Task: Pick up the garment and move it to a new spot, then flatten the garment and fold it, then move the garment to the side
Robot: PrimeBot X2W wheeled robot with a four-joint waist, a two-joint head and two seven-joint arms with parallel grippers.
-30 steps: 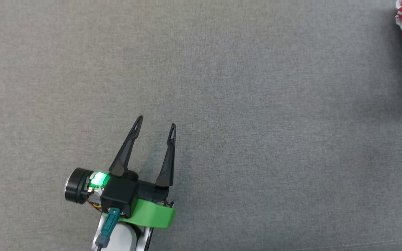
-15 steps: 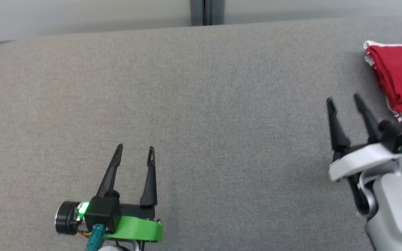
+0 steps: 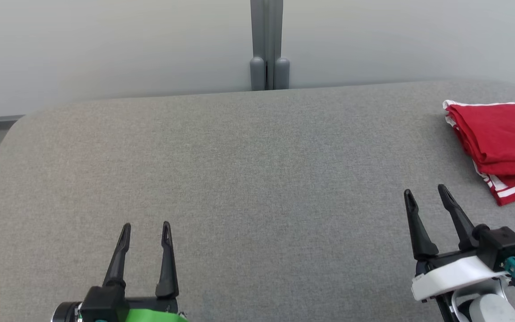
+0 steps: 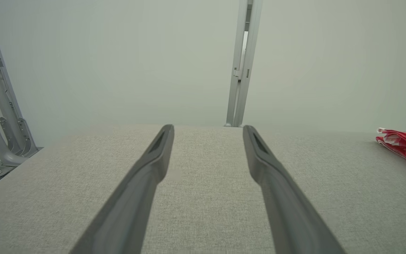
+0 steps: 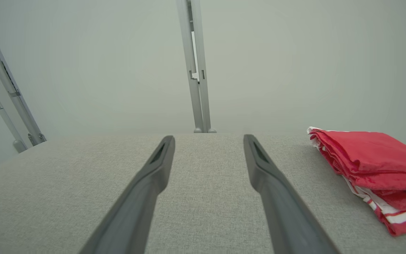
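Head view: folded red garment (image 3: 494, 143) lies at the right edge of the grey padded table (image 3: 257, 156), partly cut off; left gripper (image 3: 145, 225) and right gripper (image 3: 424, 189) hover spread wide, empty, over its near edge. Wrist views: open tabletop ahead, garment rightward.

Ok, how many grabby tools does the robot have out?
2. The left tool is at the lower left over the gray surface. The right tool is at the lower right, near the folded red garment but apart from it. Both stand open.
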